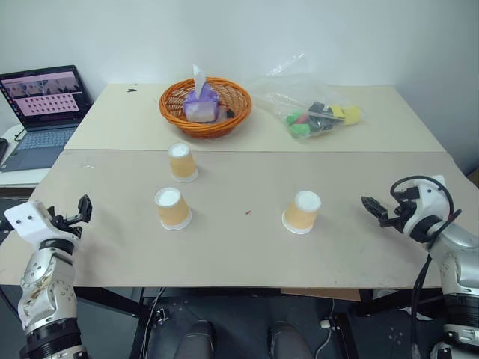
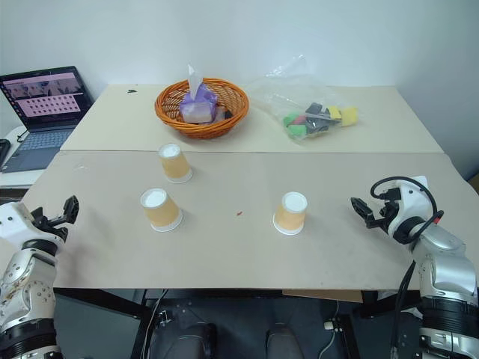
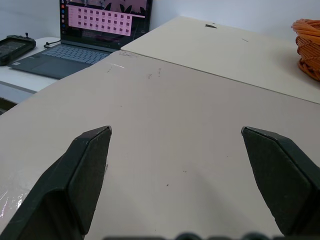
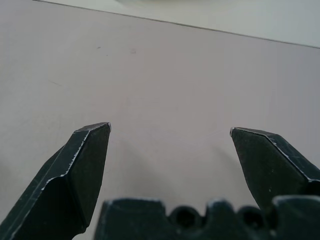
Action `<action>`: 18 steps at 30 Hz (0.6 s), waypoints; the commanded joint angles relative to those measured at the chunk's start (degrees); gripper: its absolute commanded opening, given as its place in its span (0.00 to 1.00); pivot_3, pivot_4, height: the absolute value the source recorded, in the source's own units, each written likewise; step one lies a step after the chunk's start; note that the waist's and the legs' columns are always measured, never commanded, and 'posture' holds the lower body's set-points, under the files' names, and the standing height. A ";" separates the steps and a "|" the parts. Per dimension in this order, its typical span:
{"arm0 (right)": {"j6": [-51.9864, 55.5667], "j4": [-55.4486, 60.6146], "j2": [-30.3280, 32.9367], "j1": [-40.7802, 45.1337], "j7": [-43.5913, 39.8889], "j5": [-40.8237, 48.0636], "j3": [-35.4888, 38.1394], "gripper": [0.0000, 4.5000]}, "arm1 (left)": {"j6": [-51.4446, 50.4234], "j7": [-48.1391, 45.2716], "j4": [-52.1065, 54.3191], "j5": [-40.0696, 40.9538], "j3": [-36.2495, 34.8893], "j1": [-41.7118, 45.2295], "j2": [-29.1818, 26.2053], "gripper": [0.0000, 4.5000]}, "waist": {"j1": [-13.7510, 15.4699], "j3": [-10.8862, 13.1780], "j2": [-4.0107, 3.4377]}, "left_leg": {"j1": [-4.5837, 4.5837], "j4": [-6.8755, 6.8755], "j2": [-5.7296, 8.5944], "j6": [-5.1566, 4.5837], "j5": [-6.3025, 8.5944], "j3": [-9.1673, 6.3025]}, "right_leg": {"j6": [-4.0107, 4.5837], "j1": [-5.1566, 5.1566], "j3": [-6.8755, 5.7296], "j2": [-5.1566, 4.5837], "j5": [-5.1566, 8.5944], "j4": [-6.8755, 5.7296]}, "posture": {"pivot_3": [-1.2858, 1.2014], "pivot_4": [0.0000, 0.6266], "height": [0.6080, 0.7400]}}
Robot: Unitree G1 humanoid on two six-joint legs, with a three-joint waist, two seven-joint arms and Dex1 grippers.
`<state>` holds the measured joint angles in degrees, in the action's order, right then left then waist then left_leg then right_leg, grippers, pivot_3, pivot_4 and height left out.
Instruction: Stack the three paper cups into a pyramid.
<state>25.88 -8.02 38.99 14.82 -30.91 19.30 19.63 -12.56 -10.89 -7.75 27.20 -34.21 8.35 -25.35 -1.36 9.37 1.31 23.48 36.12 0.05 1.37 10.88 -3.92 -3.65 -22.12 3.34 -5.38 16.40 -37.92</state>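
The near table (image 1: 247, 254) is a broad beige board; its front edge runs just ahead of the two arms, and a seam joins it to a far table (image 1: 389, 123) behind it. Bare board lies along the near table's whole front strip and at both its side edges.

A laptop (image 1: 46, 112) stands open on a lower white desk off the left edge. On the far table an orange basket (image 1: 205, 106) sits near the seam, and a clear bag (image 1: 310, 108) of coloured bits lies to its right.

The three cups stand upside down on the near table, apart from one another, none stacked. The back cup (image 1: 182, 161) is just in front of the seam, below the basket. The left cup (image 1: 172, 208) is near it, a little closer to the front. The right cup (image 1: 302, 212) stands well apart from both, with a wide bare stretch between.

The left gripper (image 1: 77, 211) hovers over the left edge, jaws wide and empty. The right gripper (image 1: 376, 210) hovers by the right edge, jaws wide and empty too, and open board separates it from the right cup.
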 commanded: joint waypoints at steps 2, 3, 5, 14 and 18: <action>2.25 8.49 2.21 6.14 -3.61 8.95 5.14 1.00 | 0.15 -9.29 5.53 3.58 2.68 1.90 -3.19 0.99 | -0.01 0.01 0.01 | 0.00 0.00 0.00 0.00 0.00 0.00 | 0.00 0.00 0.00 0.00 0.00 0.00 | 0.52 0.24 1.00; 4.30 12.07 2.91 8.12 -5.80 12.86 5.54 1.00 | -0.63 -12.98 7.94 4.98 4.06 1.79 -4.17 0.99 | -0.22 0.25 -0.07 | 0.01 0.02 0.00 0.00 0.00 0.00 | 0.00 -0.01 0.00 0.00 0.00 -0.02 | 0.52 0.24 1.00; 9.48 20.11 4.13 10.27 -10.32 21.39 4.65 1.00 | -3.52 -18.98 12.87 7.31 7.09 -0.07 -6.17 0.99 | -0.57 0.33 -0.20 | 0.16 0.07 0.00 0.05 -0.03 0.04 | 0.00 -0.15 0.05 0.01 -0.02 -0.11 | 0.52 0.24 1.00; 18.15 35.18 9.08 15.71 -22.90 37.81 -4.16 1.00 | -15.01 -30.20 26.09 14.92 11.99 -5.19 -13.85 0.99 | -1.09 0.24 0.12 | 0.14 -0.02 -0.14 -0.11 0.07 0.03 | 0.02 -0.05 0.02 0.09 -0.04 0.22 | 0.52 0.24 1.00; 16.15 35.54 10.62 15.54 -26.07 31.50 -12.16 1.00 | -14.92 -32.77 25.17 13.27 12.39 -5.72 -15.77 0.99 | -0.96 0.24 0.12 | -0.11 -0.04 -0.18 -0.11 0.07 0.05 | 0.05 0.08 0.02 0.13 -0.05 0.15 | 0.52 0.24 1.00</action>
<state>43.92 26.60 48.75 29.94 -55.47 53.57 9.40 -27.82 -42.15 16.19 40.78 -21.61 2.44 -39.64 -2.32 9.60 1.44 23.39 36.08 -0.14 1.26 10.96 -3.87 -3.61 -22.06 3.36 -5.25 16.35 -37.75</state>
